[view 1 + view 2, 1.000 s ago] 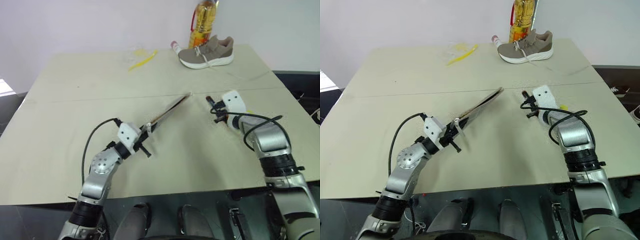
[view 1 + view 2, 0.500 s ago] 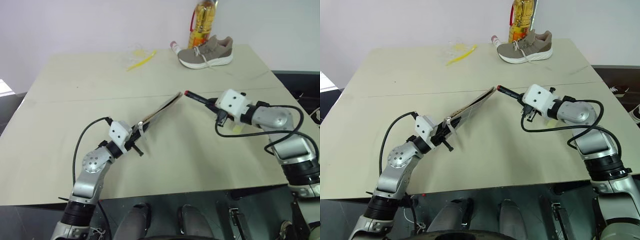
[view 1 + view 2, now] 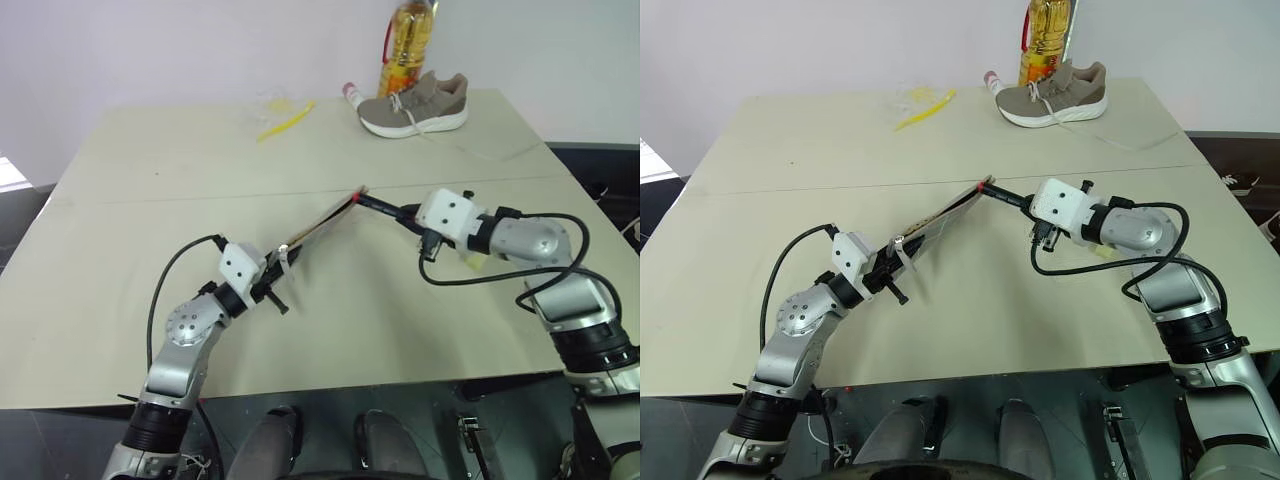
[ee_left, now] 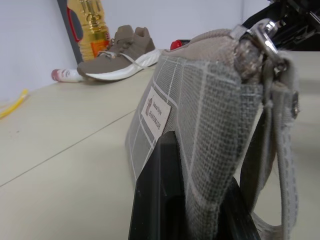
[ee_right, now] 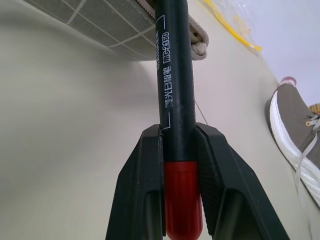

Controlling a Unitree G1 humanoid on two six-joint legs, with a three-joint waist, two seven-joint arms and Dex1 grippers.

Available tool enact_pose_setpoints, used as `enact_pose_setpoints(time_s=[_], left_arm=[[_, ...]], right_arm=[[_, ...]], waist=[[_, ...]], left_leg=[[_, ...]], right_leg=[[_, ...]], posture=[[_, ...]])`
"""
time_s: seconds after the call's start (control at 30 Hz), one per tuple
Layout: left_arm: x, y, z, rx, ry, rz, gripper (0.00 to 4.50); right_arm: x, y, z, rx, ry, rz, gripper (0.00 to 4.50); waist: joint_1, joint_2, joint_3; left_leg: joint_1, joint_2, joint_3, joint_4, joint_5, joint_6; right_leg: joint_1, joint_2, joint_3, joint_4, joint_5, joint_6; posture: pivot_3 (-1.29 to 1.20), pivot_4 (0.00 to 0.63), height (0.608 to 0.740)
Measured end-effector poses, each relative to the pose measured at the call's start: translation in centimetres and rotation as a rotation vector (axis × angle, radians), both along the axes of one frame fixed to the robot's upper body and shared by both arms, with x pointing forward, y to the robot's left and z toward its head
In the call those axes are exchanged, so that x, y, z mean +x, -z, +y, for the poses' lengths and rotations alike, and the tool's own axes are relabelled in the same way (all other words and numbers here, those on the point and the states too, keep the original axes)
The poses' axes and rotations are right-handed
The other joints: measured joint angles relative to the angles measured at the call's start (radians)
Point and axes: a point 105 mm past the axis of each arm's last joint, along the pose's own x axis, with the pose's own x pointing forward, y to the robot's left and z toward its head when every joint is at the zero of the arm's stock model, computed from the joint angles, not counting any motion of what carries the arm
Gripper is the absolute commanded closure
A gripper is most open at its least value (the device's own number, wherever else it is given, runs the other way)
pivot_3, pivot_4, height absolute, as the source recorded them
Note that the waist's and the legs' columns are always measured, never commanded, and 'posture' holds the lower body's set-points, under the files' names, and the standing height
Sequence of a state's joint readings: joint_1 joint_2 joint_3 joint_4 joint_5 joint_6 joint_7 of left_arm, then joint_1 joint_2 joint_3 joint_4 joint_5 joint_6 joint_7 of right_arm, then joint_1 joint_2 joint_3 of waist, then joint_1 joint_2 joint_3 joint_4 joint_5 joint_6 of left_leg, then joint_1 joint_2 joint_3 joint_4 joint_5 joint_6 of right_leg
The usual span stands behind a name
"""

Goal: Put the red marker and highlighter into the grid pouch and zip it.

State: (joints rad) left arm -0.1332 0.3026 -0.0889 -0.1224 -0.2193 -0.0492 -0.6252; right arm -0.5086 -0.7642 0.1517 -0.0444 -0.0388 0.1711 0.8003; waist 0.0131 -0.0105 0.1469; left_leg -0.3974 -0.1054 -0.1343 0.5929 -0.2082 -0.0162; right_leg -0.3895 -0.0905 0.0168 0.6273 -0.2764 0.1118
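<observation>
At frame centre, the right gripper (image 5: pixel 178 150) clamps the marker (image 5: pixel 175 95), its tip at the pouch (image 4: pixel 200 105) mouth. The left gripper (image 3: pixel 270 285) pinches the pouch; the highlighter (image 3: pixel 470 258) and zipping remain.

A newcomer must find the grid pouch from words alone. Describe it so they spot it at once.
Start at the beige table and look near its middle, between the two arms. The grid pouch is held tilted off the surface by the left pincer, and the red marker in the right pincer meets its far end. It is flat grey fabric with thin white grid lines and a small white label, unlike the shoe and bottle at the far edge.
</observation>
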Motion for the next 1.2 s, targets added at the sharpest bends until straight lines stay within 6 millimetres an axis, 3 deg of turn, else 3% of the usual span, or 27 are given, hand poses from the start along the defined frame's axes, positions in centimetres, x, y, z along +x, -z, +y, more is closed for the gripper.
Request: enact_pose_setpoints(time_s=[0.27, 0.47, 0.67, 0.87, 1.07, 1.2], left_arm=[[-0.2, 0.2, -0.2, 0.011, 0.021, 0.007, 4.50], [-0.7, 0.4, -0.2, 0.101, 0.093, 0.003, 4.50], [-1.2, 0.6, -0.7, 0.222, 0.220, 0.009, 4.50], [-1.5, 0.8, -1.3, 0.265, 0.302, 0.043, 4.50], [-1.4, 0.5, -2.0, 0.239, 0.315, 0.038, 4.50], [-1.2, 0.2, -2.1, 0.218, 0.290, 0.016, 4.50]], right_arm=[[-0.8, 0.8, 0.3, -0.085, -0.067, -0.001, 4.16], [-2.7, 2.8, 1.2, -0.272, -0.219, -0.018, 4.16], [-3.7, 3.4, 3.0, -0.380, -0.360, -0.126, 4.16], [-3.7, 2.9, 5.3, -0.373, -0.426, -0.208, 4.16], [-3.9, 2.6, 6.2, -0.331, -0.446, -0.223, 1.28], [-2.9, 1.0, 4.9, -0.239, -0.347, -0.231, 1.28]], waist=[[0.000, 0.000, 0.000], [-0.001, 0.000, 0.000], [-0.001, 0.000, 0.000], [-0.001, 0.000, 0.000], [0.000, 0.000, 0.000], [0.000, 0.000, 0.000]], left_leg=[[0.000, 0.000, 0.000, 0.000, 0.000, 0.000], [0.000, 0.000, 0.000, 0.000, 0.000, 0.000], [0.001, 0.000, 0.000, 0.000, 0.000, 0.000], [0.001, 0.000, 0.000, 0.000, 0.000, 0.000], [0.001, 0.000, 0.000, 0.000, 0.000, 0.000], [0.001, 0.000, 0.000, 0.000, 0.000, 0.000]], right_leg=[[0.000, 0.000, 0.000, 0.000, 0.000, 0.000], [0.000, 0.000, 0.000, 0.000, 0.000, 0.000], [0.000, 0.000, 0.000, 0.000, 0.000, 0.000], [0.000, 0.000, 0.000, 0.000, 0.000, 0.000], [0.001, 0.000, 0.000, 0.001, 0.000, 0.000], [0.001, 0.000, 0.000, 0.001, 0.000, 0.000]], posture=[[0.00, 0.150, 0.740], [0.00, 0.150, 0.740], [0.00, 0.150, 0.740], [0.00, 0.150, 0.740], [0.00, 0.150, 0.740], [0.00, 0.150, 0.740]])
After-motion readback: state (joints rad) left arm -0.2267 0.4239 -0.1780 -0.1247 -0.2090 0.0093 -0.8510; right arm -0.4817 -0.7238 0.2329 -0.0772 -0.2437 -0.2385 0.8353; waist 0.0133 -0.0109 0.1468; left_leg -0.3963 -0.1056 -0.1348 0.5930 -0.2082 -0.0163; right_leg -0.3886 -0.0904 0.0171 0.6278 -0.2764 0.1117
